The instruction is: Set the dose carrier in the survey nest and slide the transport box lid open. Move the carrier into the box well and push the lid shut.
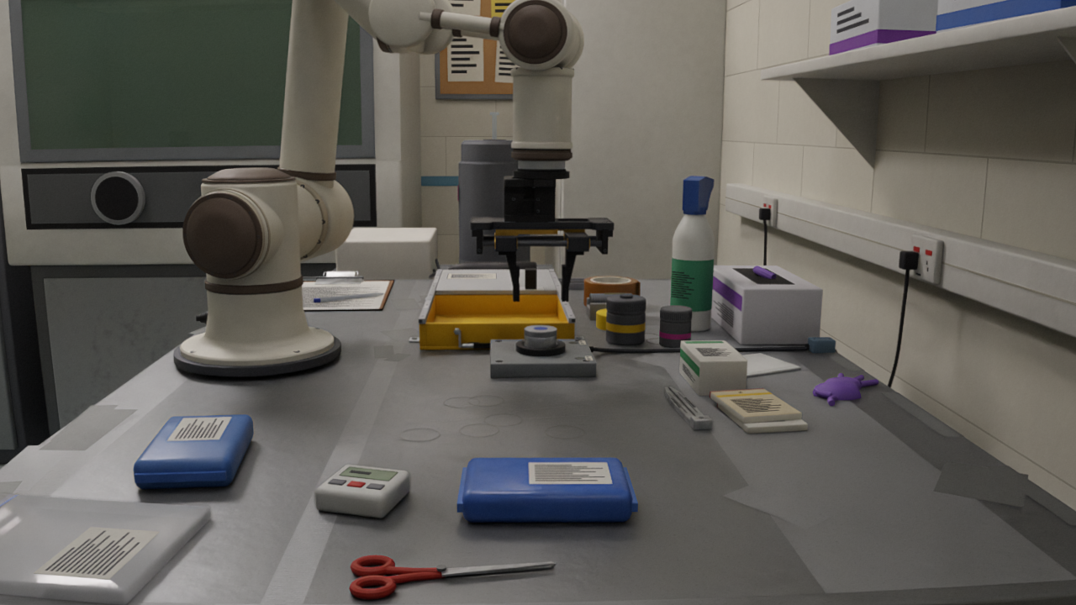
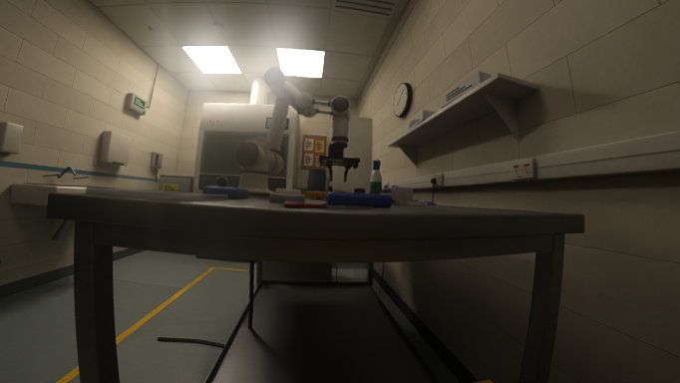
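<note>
The dose carrier [image 1: 540, 338], a small grey cylinder with a blue-ringed top, sits upright on the dark disc of the grey survey nest [image 1: 542, 359] in the middle of the bench. Directly behind the nest stands the yellow transport box [image 1: 493, 315]; its grey lid [image 1: 489, 281] is slid toward the back, so the yellow well lies uncovered. My gripper [image 1: 540, 295] hangs above the carrier and the front edge of the box, well clear of both. It is open and holds nothing.
Behind the box stand a grey canister [image 1: 485, 197] and a white block [image 1: 386, 252]. Right of the box are a tape roll [image 1: 610, 286], two dark cylinders [image 1: 626, 319], a bottle [image 1: 692, 253] and a white dispenser [image 1: 765, 302]. Blue cases [image 1: 546, 490], a timer [image 1: 362, 490] and scissors [image 1: 436, 574] lie near the front.
</note>
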`<state>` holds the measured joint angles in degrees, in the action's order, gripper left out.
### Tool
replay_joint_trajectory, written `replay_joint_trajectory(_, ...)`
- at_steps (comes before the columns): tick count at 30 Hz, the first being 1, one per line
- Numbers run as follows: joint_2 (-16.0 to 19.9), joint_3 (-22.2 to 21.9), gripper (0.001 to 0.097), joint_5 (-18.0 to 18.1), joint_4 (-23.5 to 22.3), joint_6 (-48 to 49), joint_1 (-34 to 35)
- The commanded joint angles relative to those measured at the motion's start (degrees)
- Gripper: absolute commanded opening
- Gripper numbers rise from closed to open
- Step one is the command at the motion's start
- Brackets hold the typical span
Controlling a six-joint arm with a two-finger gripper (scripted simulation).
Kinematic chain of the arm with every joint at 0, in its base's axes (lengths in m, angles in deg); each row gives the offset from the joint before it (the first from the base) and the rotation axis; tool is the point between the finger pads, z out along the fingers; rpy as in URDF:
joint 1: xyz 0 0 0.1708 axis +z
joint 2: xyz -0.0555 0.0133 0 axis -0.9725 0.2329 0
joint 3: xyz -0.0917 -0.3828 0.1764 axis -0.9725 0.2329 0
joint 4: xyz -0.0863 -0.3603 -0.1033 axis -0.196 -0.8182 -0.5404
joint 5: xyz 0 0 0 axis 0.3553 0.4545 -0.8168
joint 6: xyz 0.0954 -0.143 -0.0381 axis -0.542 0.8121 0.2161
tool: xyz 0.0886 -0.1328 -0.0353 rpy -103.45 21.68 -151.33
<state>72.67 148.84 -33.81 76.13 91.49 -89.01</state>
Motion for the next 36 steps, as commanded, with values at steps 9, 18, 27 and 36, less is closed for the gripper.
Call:
replay_joint_trajectory(9, -3.39, -7.39, 0.0628, -10.48, 0.00, 0.00, 0.00)
replay_joint_trajectory(18, -3.94, -9.55, 0.0598, -13.36, 0.00, 0.00, 0.00)
replay_joint_trajectory(27, -3.98, -9.64, 0.0498, -13.44, 0.00, 0.00, 0.00)
replay_joint_trajectory(36, -4.00, -9.68, 0.0498, -13.46, 0.00, 0.00, 0.00)
